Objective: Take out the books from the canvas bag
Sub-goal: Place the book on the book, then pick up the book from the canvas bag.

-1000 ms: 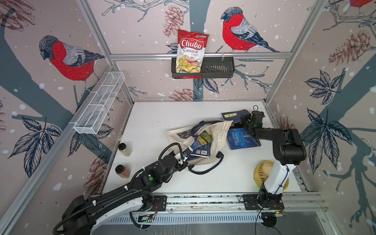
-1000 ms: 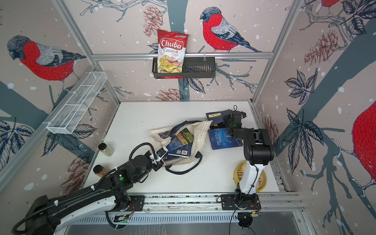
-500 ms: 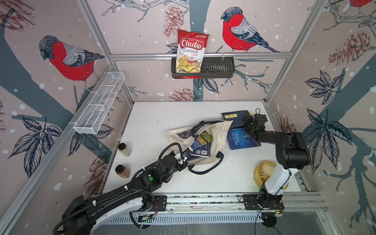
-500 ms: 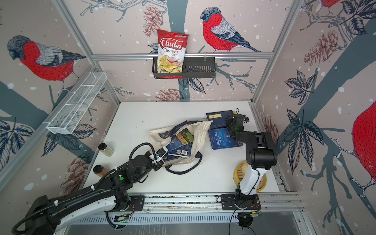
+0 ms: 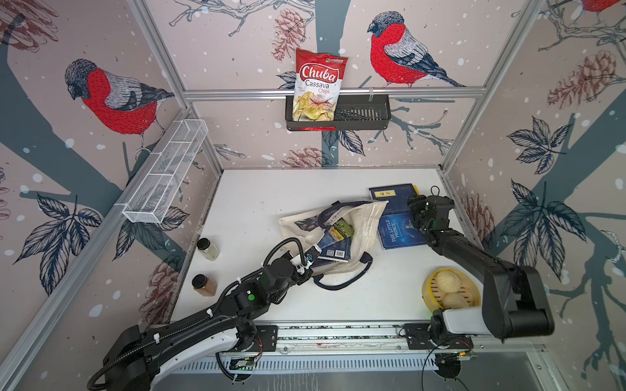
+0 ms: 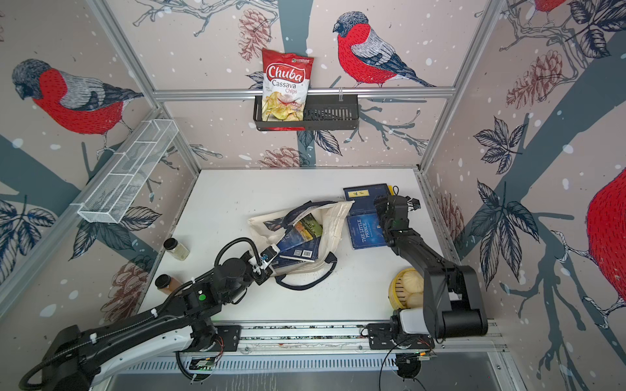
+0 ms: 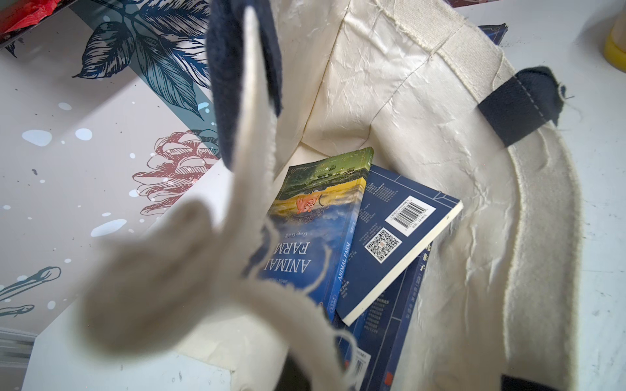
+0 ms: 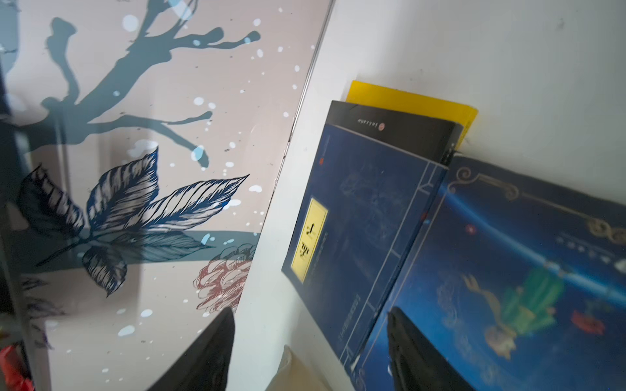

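Note:
The cream canvas bag (image 5: 364,225) lies mid-table with its mouth toward the front. My left gripper (image 5: 309,260) is shut on its near rim, and its fingers are hidden behind blurred cloth in the left wrist view. Inside the bag (image 7: 440,135) lie an Animal Farm book (image 7: 315,230), a navy barcode book (image 7: 393,243) and another navy one (image 7: 389,331) underneath. Right of the bag, The Little Prince (image 5: 399,232) lies beside a stack: navy book (image 8: 366,220), black book (image 8: 389,132), yellow book (image 8: 406,98). My right gripper (image 8: 310,338) hangs open over the stack's edge, holding nothing.
A chips bag (image 5: 318,88) stands in a black basket (image 5: 366,118) on the back wall. A white wire shelf (image 5: 166,172) hangs on the left wall. Two spice jars (image 5: 208,248) (image 5: 204,285) stand at the left. A yellow steamer of buns (image 5: 450,292) sits front right.
My right gripper has opened and let go of the navy book, which now lies on the stack; the right arm has swung higher toward the front right. The left arm holds still.

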Robot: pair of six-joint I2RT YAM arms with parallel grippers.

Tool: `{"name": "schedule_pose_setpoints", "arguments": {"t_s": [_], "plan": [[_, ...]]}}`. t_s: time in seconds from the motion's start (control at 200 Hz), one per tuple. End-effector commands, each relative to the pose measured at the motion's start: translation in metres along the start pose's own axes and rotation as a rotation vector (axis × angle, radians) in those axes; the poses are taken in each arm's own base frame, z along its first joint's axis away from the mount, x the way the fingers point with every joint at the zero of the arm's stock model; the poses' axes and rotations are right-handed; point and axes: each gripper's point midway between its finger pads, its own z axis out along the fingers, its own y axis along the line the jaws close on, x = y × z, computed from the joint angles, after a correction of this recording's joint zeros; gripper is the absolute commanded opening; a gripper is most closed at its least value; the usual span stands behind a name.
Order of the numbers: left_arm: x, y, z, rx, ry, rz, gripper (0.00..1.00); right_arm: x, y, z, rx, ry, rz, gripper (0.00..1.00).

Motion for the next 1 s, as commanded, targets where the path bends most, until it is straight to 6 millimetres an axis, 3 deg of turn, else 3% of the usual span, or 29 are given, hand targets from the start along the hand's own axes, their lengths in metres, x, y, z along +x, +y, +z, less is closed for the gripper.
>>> {"name": "schedule_pose_setpoints", "arguments": {"t_s": [0.0,0.16,0.34,0.445,0.535,0.59,0.765,0.83,0.9,0.996], "plan": [[-0.019,0.003,-0.002,-0.001,-0.074,-0.011,0.00,0.020,0.012,-0.026,-0.029,0.022,-0.086,0.70],[-0.020,0.001,-0.002,0.010,-0.083,-0.010,0.00,0.095,0.067,-0.080,-0.262,0.197,-0.166,0.70],[-0.020,0.000,-0.003,0.019,-0.086,-0.010,0.00,0.172,0.084,-0.130,-0.375,0.384,-0.202,0.69],[-0.021,-0.001,-0.002,0.021,-0.086,-0.009,0.00,0.199,0.088,-0.148,-0.401,0.441,-0.206,0.68],[-0.019,-0.001,-0.001,0.020,-0.077,-0.010,0.00,0.210,0.086,-0.154,-0.393,0.483,-0.188,0.67],[-0.019,-0.001,-0.001,0.018,-0.075,-0.012,0.00,0.207,0.087,-0.160,-0.393,0.471,-0.201,0.66],[-0.018,0.000,-0.001,0.012,-0.074,-0.015,0.00,0.151,0.110,-0.204,-0.448,0.234,-0.212,0.66],[-0.017,0.000,0.000,0.013,-0.069,-0.015,0.00,0.144,0.115,-0.215,-0.464,0.198,-0.223,0.66],[-0.017,-0.001,0.002,0.014,-0.065,-0.016,0.00,0.157,0.114,-0.214,-0.467,0.229,-0.247,0.66],[-0.017,-0.001,0.001,0.017,-0.068,-0.015,0.00,0.191,0.106,-0.201,-0.451,0.319,-0.269,0.66]]}}
